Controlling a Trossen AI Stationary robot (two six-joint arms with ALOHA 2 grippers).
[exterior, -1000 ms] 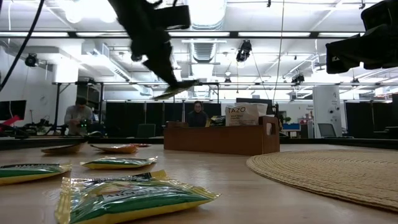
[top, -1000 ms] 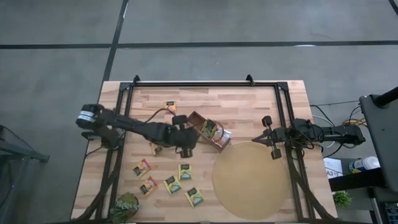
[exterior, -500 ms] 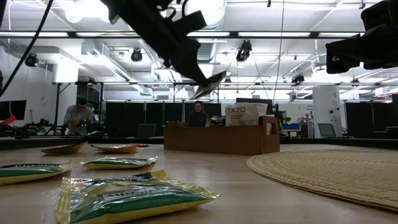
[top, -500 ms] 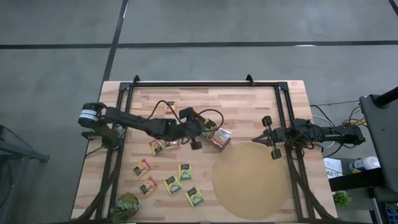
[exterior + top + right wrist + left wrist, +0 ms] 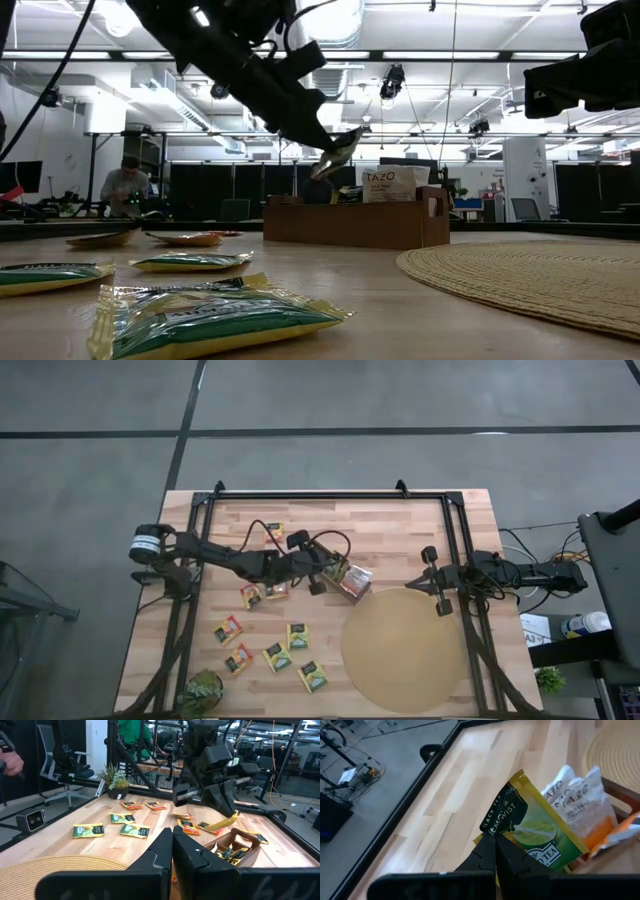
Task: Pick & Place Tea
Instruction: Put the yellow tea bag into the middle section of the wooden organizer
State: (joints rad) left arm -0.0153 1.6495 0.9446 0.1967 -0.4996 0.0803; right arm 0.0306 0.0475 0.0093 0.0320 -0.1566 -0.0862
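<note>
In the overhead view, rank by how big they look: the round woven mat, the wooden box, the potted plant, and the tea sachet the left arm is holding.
Largest to smallest in the high view:
1. Round woven mat
2. Wooden box, partly hidden by the left gripper
3. Potted plant, close to the box, so unsure
4. Held tea sachet, raised toward the camera, yet smallest

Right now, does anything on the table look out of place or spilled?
Nothing looks spilled. The loose sachets lie flat on the table. The left gripper holds a tilted green-yellow sachet above the brown box; the right gripper waits at the mat's edge.
</note>
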